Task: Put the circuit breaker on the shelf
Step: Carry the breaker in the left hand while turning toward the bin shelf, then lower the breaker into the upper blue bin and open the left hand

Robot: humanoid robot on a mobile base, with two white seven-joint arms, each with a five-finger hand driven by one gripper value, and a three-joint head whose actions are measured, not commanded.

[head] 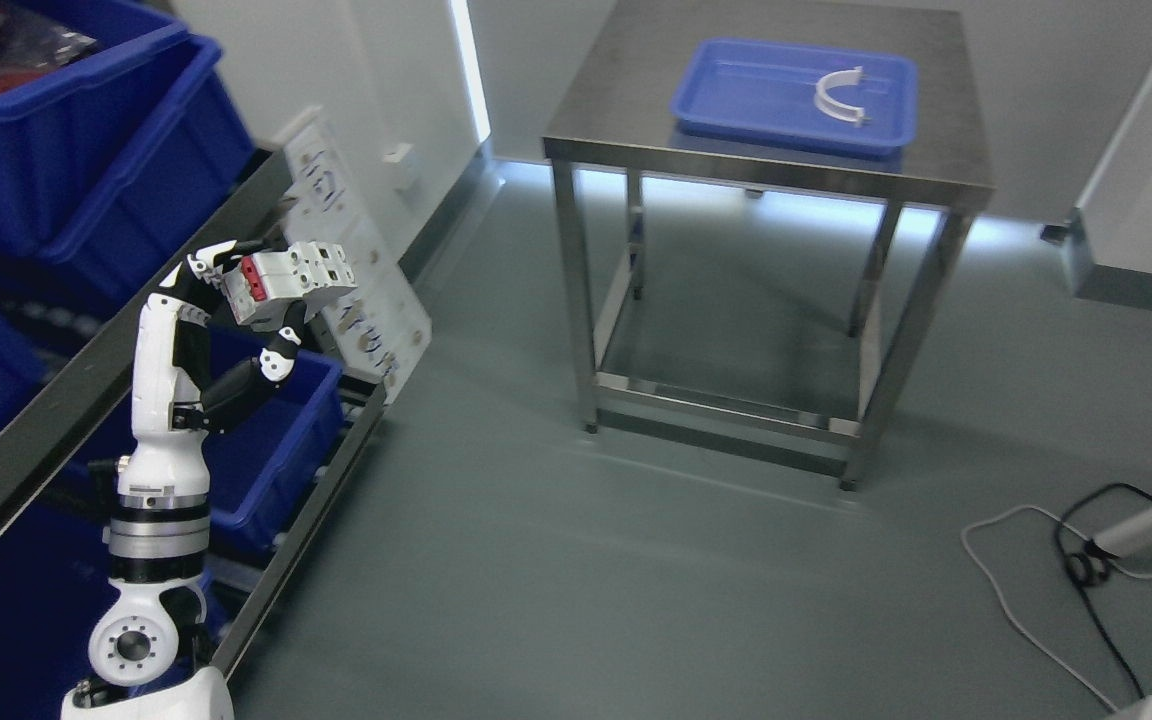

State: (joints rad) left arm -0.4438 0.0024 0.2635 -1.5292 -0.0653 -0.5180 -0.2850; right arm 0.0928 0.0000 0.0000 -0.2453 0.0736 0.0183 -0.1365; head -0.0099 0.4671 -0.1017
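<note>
A single head view looks down from above and forward over a grey floor. The left hand (236, 300), rising from the lower left corner on its arm, sits nearest the lens and a little above mid-height in the picture. Just to the hand's left, the shelf (56, 400) with blue bins (86, 130) runs along the frame's left edge, close enough to be cut off. Well to the hand's right and farther away stands a steel table (766, 140) at the top, seen from above. Far right of the hand, cables (1036, 560) lie near the lower right corner.
</note>
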